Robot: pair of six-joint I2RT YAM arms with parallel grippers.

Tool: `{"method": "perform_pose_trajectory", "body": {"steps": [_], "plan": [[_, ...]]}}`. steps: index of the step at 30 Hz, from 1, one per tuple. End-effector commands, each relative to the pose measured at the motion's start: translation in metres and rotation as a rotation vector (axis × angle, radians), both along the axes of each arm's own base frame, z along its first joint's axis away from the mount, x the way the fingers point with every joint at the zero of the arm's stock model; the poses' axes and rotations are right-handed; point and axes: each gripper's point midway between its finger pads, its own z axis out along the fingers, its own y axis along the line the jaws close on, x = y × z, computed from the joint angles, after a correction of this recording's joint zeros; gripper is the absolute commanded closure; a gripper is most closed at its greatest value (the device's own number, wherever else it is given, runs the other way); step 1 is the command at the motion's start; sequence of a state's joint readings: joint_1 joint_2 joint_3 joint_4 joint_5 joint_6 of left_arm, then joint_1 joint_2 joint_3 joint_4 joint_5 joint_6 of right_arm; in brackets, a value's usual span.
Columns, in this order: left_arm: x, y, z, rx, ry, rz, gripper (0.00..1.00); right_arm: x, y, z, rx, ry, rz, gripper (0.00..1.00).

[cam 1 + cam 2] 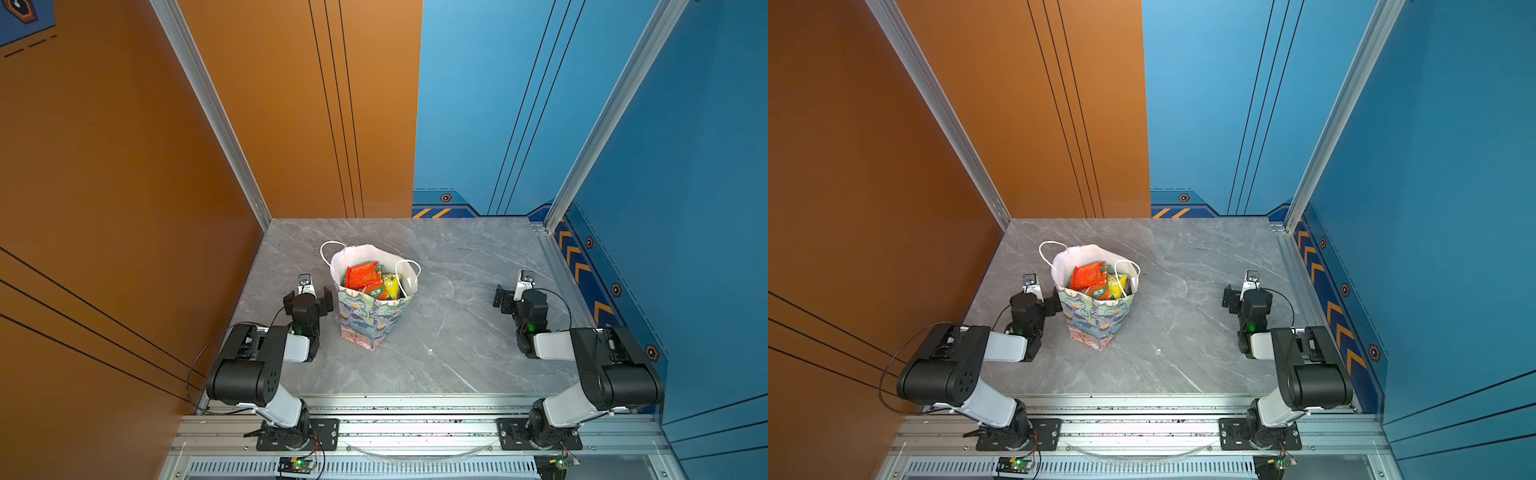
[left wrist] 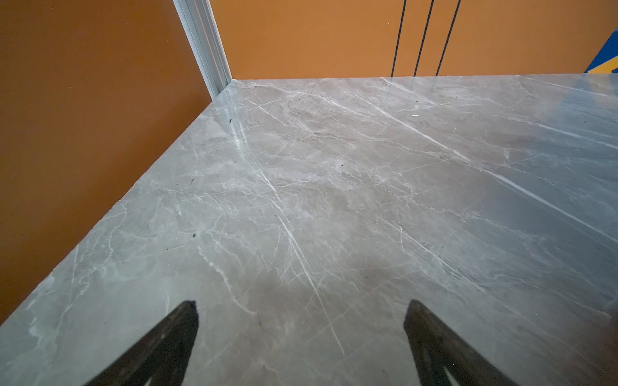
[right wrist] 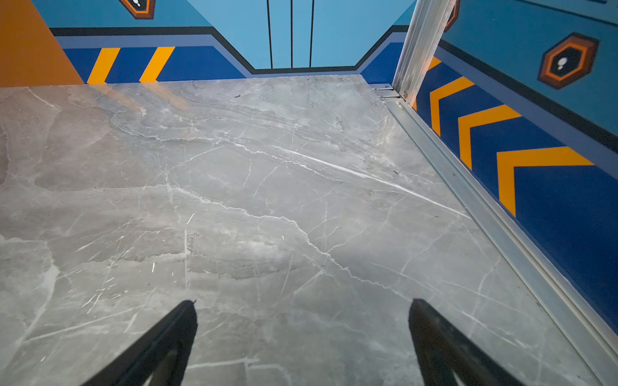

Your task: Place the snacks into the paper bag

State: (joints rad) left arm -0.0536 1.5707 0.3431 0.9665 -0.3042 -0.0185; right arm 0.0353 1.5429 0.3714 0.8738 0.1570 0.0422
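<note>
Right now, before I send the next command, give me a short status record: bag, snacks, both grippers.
bag: white-handled floral paper gift bag, upright on the grey marble tabletop
snacks: glossy packets, orange-red, green and yellow, inside the bag
loose snacks: none visible on the tabletop
left gripper: open, empty, close beside the bag; contact unclear
right gripper: open, empty, well clear of the bag

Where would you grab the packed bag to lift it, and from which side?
Probably the cord handle looping out past the far left rim, taken from above: it stands clear of the snacks, while the bag walls are wide paper panels. The open left tool is nearest.
</note>
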Motion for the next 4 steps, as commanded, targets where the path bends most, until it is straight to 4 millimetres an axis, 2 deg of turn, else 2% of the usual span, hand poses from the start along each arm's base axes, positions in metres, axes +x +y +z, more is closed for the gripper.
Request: {"method": "perform_pose_trajectory", "body": {"steps": [1,4], "plan": [[0.0064,-0.0064,0.0071,0.007,-0.010,-0.030,0.02,0.0028,0.0014,0.0047,0.014,-0.009,0.003,0.00],[0.0066,-0.0063,0.0070,0.007,-0.009,-0.030,0.02,0.0031,0.0012,0.0056,0.015,-0.011,0.003,0.00]]}}
